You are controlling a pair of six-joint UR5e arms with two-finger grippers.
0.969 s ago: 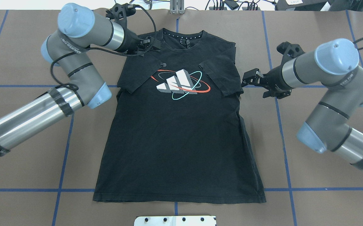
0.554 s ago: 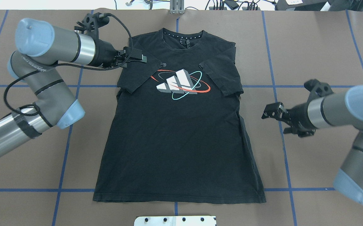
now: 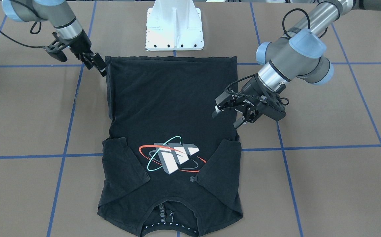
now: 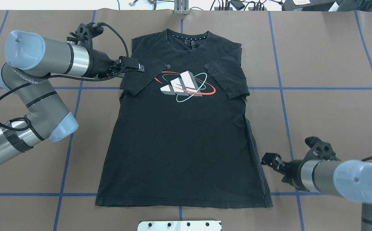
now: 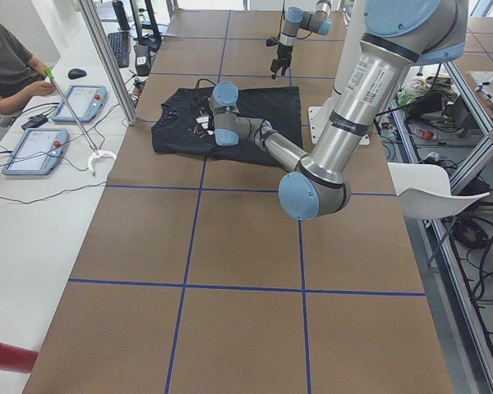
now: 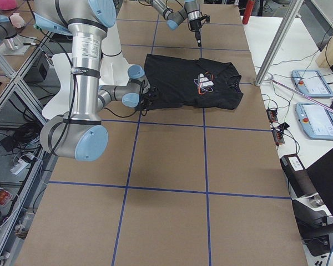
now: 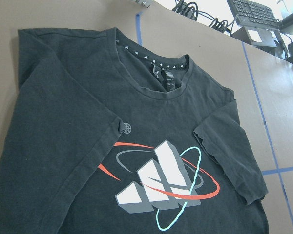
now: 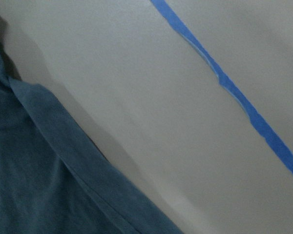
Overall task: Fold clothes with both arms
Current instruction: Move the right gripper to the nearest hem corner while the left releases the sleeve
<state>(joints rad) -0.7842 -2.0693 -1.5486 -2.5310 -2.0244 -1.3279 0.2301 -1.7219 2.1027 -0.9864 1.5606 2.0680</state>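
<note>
- Black short-sleeved fabric T-shirt [image 4: 186, 144] is lying flat and face up in the middle of the brown table with blue tape lines [image 4: 317, 64]. Its straight hem [image 4: 182, 202] is lying nearest to the robot, and both short sleeves are lying folded in onto the chest.
- Close to the hem corner on the robot's right, the black two-finger right gripper [image 4: 269, 158] is hovering low, just beside the shirt's side edge. Its jaws are standing apart.
- One second ago this gripper was much farther out, beside the folded right sleeve [image 4: 227, 80]; it is now coming back toward the robot.
- In my judgement the cloth is behaving as light, limp and not slippery, so it is going to sag and wrinkle when lifted. The best holds are looking like pinches at the hem corners and the shoulders, with both arms lifting together.
- Farther out, the black two-finger left gripper [image 3: 225, 119] is hanging over the outer edge of the folded left sleeve [image 4: 141, 80], with its jaws spread and gripping nothing. One second ago it was on the shoulder nearer the collar; it is now standing farther outward.
- Farthest out, the white blocky graphic with orange and teal ovals [image 4: 184, 86] and the round ribbed collar [image 4: 187, 38] are lying exactly as before.
</note>
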